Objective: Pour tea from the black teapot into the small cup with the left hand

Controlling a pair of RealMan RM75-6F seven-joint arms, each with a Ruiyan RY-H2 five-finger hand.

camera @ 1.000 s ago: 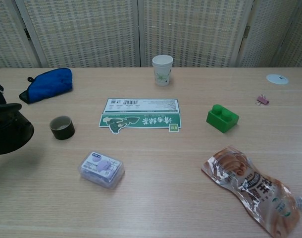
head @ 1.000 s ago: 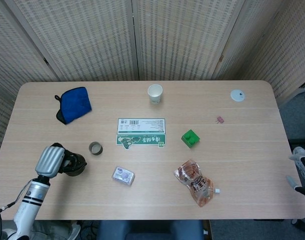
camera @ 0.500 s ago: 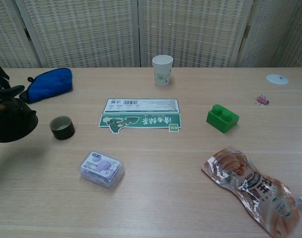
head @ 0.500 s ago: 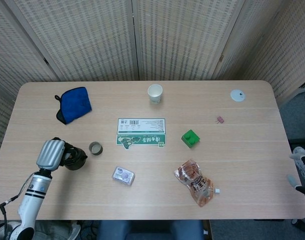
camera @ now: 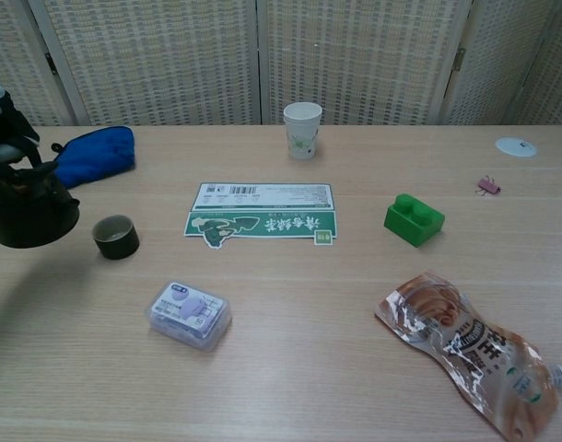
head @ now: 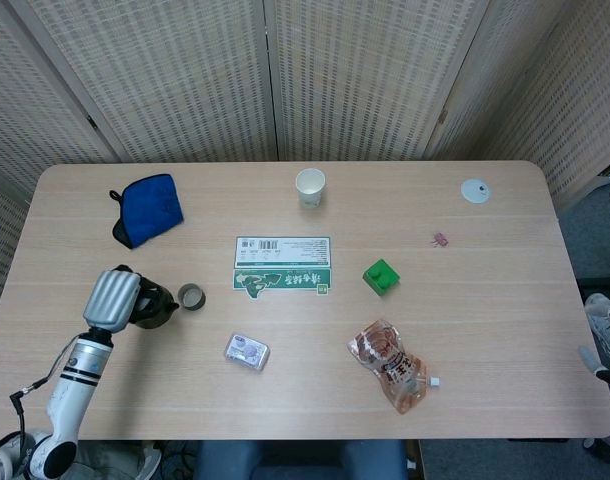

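Left hand [head: 112, 298]: fingers hidden beneath its silver back in the head view; only dark parts at the left frame edge in the chest view. Grip form not discernible.

Black teapot [camera: 28, 210]: under and just right of that hand; handle and lid covered by it, spout pointing right toward the small cup, contents unseen.

Small cup [camera: 115, 236]: just right of the teapot; interior light grey, looks empty.

Right hand [head: 605, 335]: far from the left hand, cut by the right frame edge; finger posture unreadable.

The left hand [camera: 6, 138] holds the black teapot [camera: 30, 210] up off the worktop [camera: 290, 368], just left of the small cup [camera: 115, 236].
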